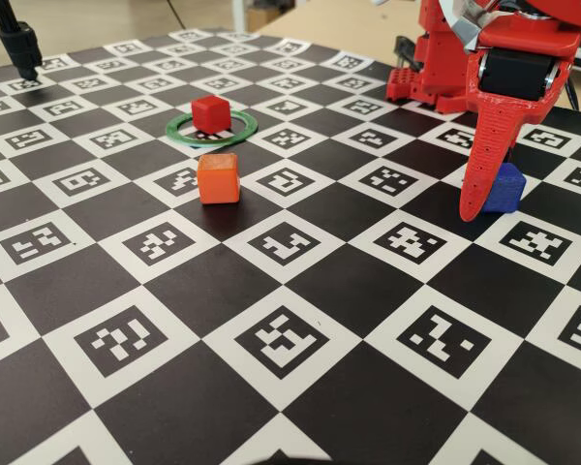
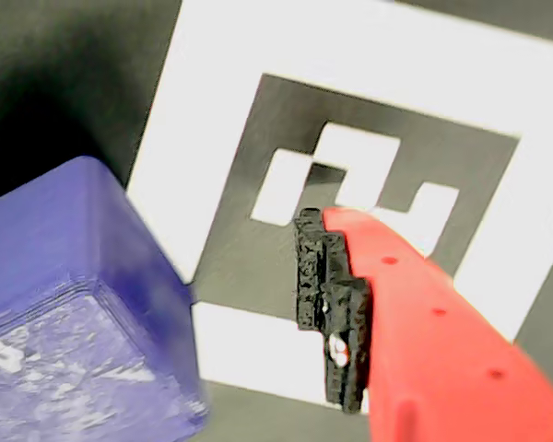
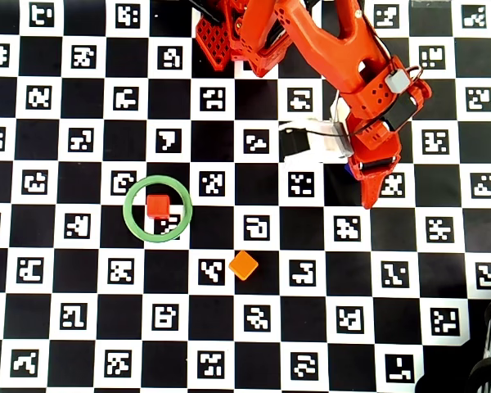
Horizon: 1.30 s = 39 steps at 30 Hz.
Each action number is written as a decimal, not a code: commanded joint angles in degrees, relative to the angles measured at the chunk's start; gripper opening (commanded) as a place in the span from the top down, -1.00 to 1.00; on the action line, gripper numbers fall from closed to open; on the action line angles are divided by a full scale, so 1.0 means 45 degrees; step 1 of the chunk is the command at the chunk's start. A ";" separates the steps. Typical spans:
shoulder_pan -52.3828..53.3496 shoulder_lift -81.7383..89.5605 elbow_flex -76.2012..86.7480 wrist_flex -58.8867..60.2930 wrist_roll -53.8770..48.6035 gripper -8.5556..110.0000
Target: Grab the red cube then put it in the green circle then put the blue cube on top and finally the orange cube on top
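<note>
The red cube (image 1: 211, 112) (image 3: 157, 205) sits inside the green circle (image 1: 211, 142) (image 3: 128, 210) at the back left of the fixed view. In front of the ring the orange cube (image 1: 218, 178) (image 3: 244, 265) rests on the mat. The blue cube (image 1: 508, 189) (image 2: 64, 304) is on the mat at the right. My gripper (image 1: 489, 199) (image 3: 360, 192) is low beside it and open. One red finger (image 2: 424, 331) with its black pad (image 2: 332, 304) stands a clear gap to the right of the cube. The other finger is out of view.
A checkerboard mat (image 1: 290, 339) of black squares and printed markers covers the table. The arm's red base (image 1: 436, 58) stands at the back right. A black stand (image 1: 19, 44) rises at the back left corner. Dark gear (image 3: 483, 377) shows at the overhead view's bottom right.
</note>
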<state>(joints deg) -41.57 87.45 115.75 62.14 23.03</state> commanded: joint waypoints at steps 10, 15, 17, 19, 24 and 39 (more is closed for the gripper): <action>0.0039 0.0156 -0.0176 0.0117 -0.3262 0.01; 0.0059 0.0137 -0.0332 0.0059 -0.3984 0.02; -0.0039 0.0137 -0.0352 0.0059 -0.4199 0.02; -0.0078 0.0137 -0.0410 0.0020 -0.4336 0.02; -0.0117 0.0117 -0.0586 -0.0117 -0.4492 0.02; -0.0215 0.0039 -0.1035 -0.0488 -0.4707 0.02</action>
<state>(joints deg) -42.19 87.28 115.22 60.29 2.29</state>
